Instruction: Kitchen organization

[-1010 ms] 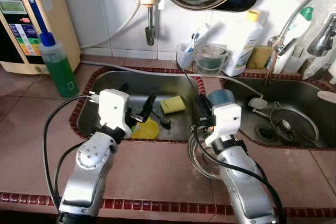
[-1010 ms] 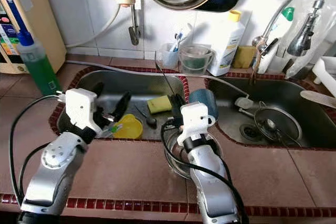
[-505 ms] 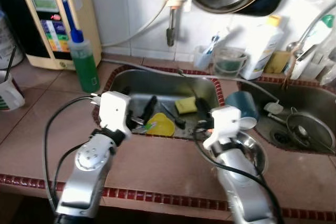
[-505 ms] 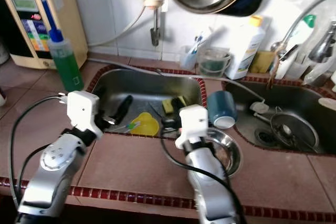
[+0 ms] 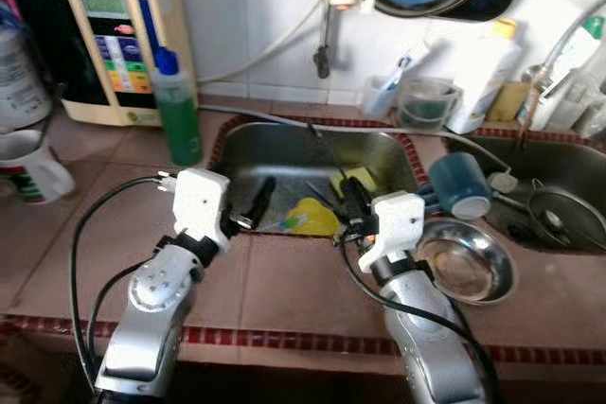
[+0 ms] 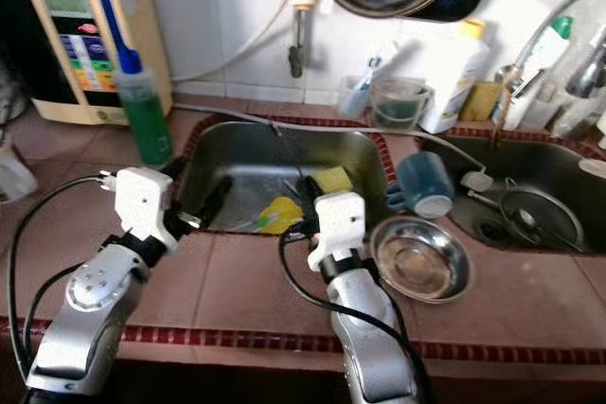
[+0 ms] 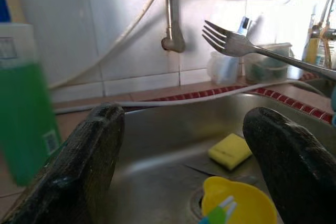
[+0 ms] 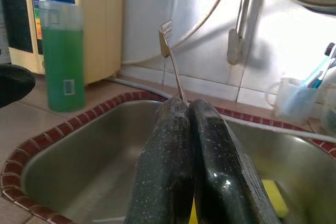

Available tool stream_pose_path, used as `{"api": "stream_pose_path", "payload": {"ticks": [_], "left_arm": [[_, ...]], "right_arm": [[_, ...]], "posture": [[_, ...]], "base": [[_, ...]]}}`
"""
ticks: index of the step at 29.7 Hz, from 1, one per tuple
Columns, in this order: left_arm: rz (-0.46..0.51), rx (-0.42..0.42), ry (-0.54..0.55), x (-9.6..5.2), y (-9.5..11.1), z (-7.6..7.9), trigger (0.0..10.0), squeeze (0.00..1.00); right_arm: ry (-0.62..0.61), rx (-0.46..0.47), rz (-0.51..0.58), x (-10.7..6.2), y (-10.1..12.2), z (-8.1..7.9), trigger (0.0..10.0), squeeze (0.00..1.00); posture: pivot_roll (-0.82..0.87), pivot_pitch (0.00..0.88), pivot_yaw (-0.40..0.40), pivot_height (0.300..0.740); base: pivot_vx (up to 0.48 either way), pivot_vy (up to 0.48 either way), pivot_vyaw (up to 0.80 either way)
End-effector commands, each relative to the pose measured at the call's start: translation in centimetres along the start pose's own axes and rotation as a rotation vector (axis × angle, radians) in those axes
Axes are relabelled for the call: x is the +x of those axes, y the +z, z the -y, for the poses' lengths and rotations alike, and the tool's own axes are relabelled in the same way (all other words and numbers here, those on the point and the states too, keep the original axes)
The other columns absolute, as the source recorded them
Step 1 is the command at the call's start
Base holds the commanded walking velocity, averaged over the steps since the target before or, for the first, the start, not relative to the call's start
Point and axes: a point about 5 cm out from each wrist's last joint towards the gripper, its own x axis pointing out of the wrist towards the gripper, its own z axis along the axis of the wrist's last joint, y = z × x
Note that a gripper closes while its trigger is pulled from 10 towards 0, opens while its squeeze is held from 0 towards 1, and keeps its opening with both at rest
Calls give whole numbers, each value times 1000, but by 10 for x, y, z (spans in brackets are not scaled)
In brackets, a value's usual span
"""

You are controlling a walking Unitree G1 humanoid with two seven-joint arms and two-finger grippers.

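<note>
**Fork pinched pointing forward over the left sink basin**

Far left on the tiled counter: a white mug with a red and green band, near a beige water unit against the wall. Just in front of that unit, a green soap bottle with a blue cap, upright beside the basin's corner.

Next, the left gripper, over the near edge of the left sink basin; fingers spread wide apart, grasping nothing. Below and beyond them in the basin, a yellow cup with a green and blue item in it, and a yellow sponge farther back.

Then the right gripper, also at the basin's near edge, fingers pressed tight together around the handle of a fork; tines forward, shaft slightly tilted, above the basin. Same fork also seen from the left wrist camera, crossing in the air ahead of the wall pipe.

Right of that arm, a steel bowl resting on the counter at the divider between basins, with a blue mug lying on its side just behind it. Farther right, the second basin with a strainer beside its drain. Along the back ledge, a clear cup with toothbrushes, a clear jug and a white bottle.
</note>
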Motion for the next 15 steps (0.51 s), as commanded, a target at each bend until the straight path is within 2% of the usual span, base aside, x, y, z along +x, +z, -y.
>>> {"api": "stream_pose_path", "payload": {"ticks": [1,5,7,10,15], "left_arm": [[40,38,-56,1,8,11,10000,0],[36,53,-80,0,8,15,10000,0],[38,75,-126,-1,9,23,10000,0],[31,64,-144,-2,8,27,10000,0],[36,93,-201,-7,9,35,10000,0]], "right_arm": [[-43,-13,-2,1,2,11,10000,0],[-61,-23,-13,2,1,16,10000,0],[-85,-59,-44,5,-3,29,10000,0],[-88,-76,-55,7,-4,36,10000,0],[-104,-90,-73,14,-2,52,10000,0]], "posture": [[-106,0,-23,740],[-106,0,-23,740],[-109,0,-17,740],[-109,0,-17,740],[-110,0,-11,740]], "base": [[0,0,0],[0,0,0],[0,0,0],[0,0,0],[0,0,0]]}}
